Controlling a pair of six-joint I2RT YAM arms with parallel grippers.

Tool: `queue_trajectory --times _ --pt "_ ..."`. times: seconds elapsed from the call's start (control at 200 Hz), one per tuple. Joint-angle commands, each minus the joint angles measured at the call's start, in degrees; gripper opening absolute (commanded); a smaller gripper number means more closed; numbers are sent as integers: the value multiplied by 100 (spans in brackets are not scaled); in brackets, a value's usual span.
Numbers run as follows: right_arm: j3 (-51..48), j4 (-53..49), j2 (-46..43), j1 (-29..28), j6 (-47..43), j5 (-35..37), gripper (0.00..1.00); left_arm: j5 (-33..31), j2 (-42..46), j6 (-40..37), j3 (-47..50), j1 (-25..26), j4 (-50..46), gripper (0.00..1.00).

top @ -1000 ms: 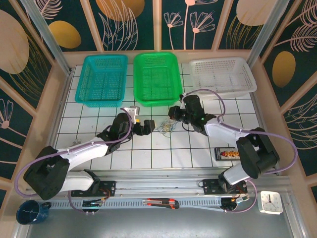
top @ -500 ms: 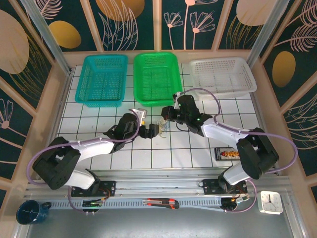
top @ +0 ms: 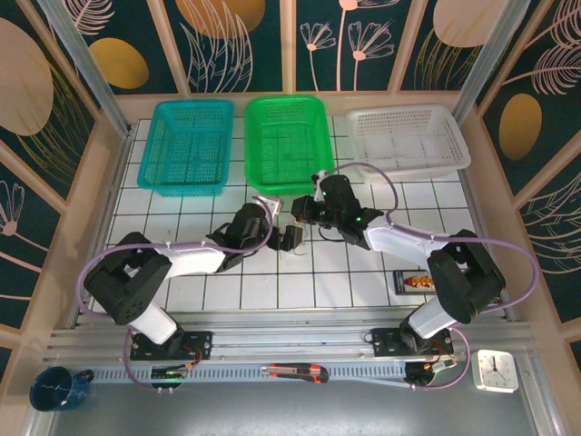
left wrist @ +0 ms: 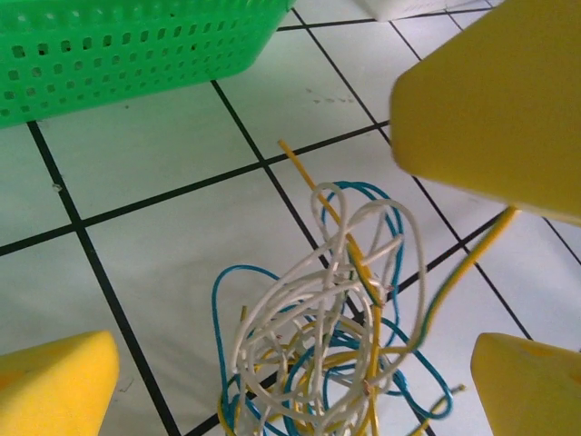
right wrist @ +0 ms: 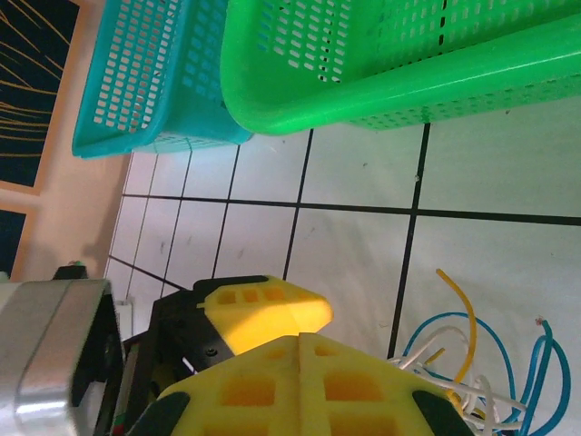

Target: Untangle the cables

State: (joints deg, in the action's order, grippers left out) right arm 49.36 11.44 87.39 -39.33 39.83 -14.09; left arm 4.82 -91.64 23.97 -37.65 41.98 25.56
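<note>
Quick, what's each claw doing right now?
Left gripper: open, jaws either side of the cables.
Right gripper: shut on the cables.

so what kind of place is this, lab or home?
Probably a staged robot test cell: a white gridded tabletop, printed leaf-pattern wall panels around it, and a teal basket, green basket and white basket lined up at the back.

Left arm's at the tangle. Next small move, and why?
Probably close the left fingers on the cables. They stand open either side of the tangle, while the right fingers are shut, seemingly pinching a yellow strand. Two grips would let the arms pull apart.
</note>
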Motion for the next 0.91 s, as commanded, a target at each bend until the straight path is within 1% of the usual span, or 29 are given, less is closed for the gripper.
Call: queue_trajectory --times 0.0,0.195,0.47,0.696,0.901 --pt "178 192 23 -54 110 -111 0 -201 -196 -79 -176 23 196 99" --pt "281 192 -175 -54 202 -247 0 -409 -499 -41 -255 28 28 99" --pt "475 306 -605 -56 492 -533 0 -639 -539 -15 40 26 118 99" --pt "538 324 -986 -56 591 -517 0 -709 -378 86 361 28 303 99" --pt "494 175 -1041 -41 495 -326 0 -790 -113 40 484 24 319 99"
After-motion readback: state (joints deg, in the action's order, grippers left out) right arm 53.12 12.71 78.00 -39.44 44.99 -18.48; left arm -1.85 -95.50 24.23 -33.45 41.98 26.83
